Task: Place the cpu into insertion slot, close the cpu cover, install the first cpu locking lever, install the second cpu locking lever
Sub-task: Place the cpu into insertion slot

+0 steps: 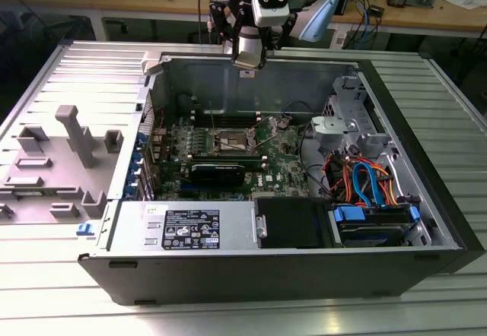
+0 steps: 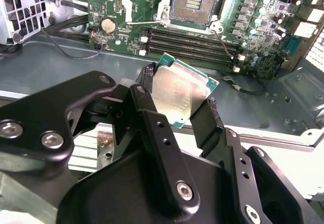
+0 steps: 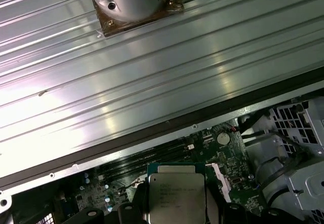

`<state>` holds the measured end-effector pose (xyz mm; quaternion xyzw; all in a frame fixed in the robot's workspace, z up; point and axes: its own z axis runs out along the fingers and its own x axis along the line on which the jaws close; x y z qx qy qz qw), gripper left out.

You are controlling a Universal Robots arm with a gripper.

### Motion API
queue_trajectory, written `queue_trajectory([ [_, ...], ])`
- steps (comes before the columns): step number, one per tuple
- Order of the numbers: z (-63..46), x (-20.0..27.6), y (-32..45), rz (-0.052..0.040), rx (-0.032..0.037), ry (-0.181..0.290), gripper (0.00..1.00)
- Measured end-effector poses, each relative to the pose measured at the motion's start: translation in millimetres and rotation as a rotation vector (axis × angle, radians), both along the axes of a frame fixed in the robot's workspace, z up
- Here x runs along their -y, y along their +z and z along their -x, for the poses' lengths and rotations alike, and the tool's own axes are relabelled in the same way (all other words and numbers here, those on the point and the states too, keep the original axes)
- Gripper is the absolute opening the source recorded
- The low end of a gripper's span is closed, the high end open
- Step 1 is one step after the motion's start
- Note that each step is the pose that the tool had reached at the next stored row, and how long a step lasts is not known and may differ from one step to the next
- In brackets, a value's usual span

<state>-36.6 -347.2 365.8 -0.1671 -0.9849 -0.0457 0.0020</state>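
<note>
While the cpu (image 1: 246, 72) hangs above the back wall of the open computer case (image 1: 266, 275) in the exterior view, well apart from the insertion slot (image 1: 232, 142), placing it looks to call for a level chip squared to the socket rim. In the second wrist view, the gripper (image 2: 179, 89) has its black fingers (image 2: 147, 79) clamped on opposite edges of the chip, with the bare slot beyond. The first wrist view shows the same pinch above the memory slots (image 3: 136, 165).
</note>
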Motion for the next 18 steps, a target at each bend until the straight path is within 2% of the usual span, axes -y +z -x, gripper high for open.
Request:
queue_trajectory([
  [7, 0.0, 0.0, 0.0, 0.0, 0.0, -0.003, 0.55],
  [18, 0.0, 0.0, 0.0, 0.0, 0.0, -0.049, 0.55],
])
